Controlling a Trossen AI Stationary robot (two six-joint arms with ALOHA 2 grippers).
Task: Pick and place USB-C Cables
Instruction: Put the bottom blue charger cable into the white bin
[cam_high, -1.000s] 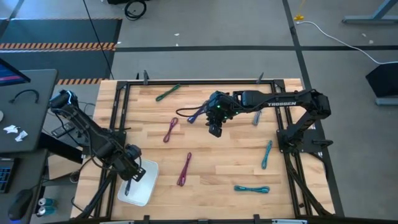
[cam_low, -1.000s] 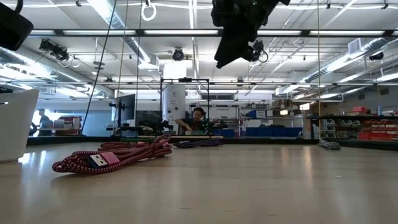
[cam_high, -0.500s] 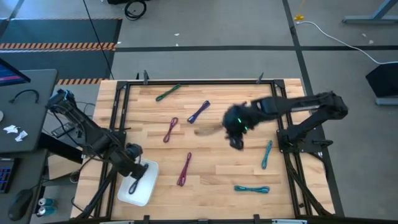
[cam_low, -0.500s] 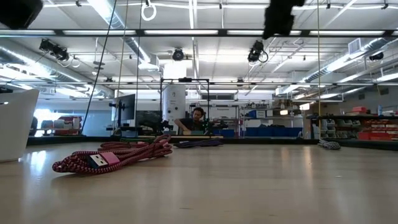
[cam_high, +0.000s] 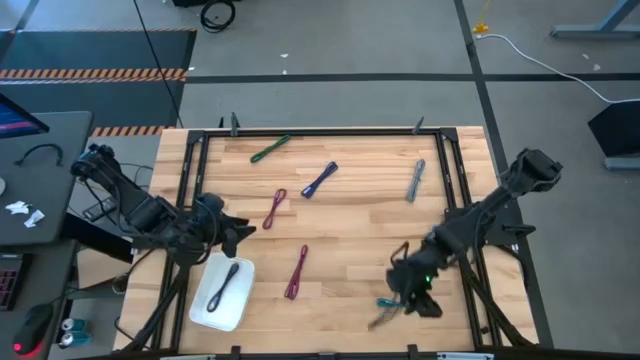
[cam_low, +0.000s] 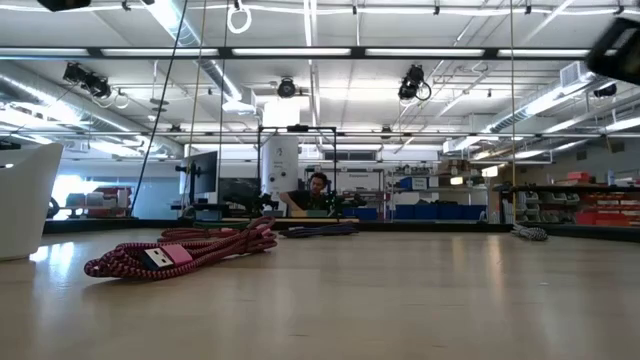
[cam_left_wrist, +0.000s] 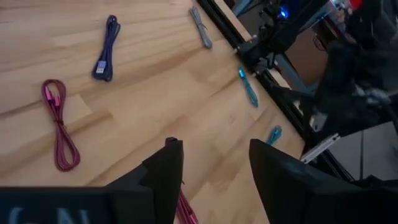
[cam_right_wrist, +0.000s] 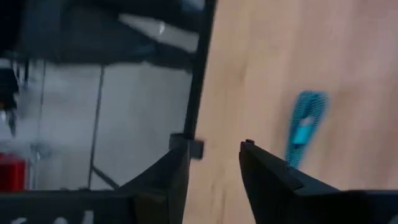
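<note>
White tray (cam_high: 243, 272) lower left holding a dark cable (cam_high: 224, 287), left gripper (cam_high: 240, 231) open above it, right gripper (cam_high: 418, 300) open, empty, by teal cable (cam_high: 389, 302) lower right

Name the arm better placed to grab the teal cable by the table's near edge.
Right. The right gripper hovers open right beside the teal cable, which shows just past its fingers in its wrist view. The left gripper is far across the table, near the tray.

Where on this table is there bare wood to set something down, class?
Widest free patch: mid-table, between the blue cable, the grey cable and the magenta cable. Crowded: the near right by the right gripper and teal cable, and the near left by the white tray and left gripper.
</note>
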